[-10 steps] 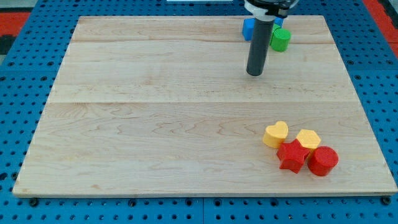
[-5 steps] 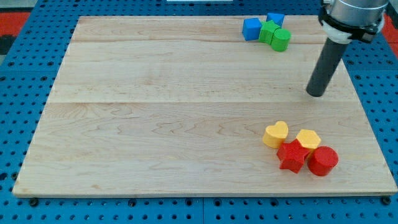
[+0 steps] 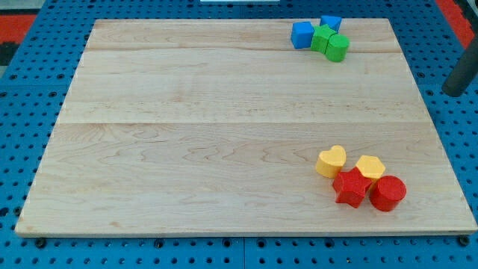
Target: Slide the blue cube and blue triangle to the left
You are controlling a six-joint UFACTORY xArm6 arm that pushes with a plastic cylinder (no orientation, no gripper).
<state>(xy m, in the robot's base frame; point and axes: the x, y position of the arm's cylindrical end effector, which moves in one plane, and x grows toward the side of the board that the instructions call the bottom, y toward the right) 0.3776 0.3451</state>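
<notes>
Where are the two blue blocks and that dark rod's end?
Blue cube block [image 3: 302, 34]: camera view, on its front face.
Small blue block [image 3: 331, 22], shape unclear: camera view, on its top.
My tip [image 3: 452, 91]: camera view, dark rod's lower end, off the board's right edge.

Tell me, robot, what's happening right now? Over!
My tip off the board, view's right edge, touching nothing. Blue cube and blue triangle at view's top, not yet pushed. Green blocks pressed against them.

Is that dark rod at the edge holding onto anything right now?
No, nothing is held. My tip sits off the board's right edge, apart from the blue blocks and every other block.
</notes>
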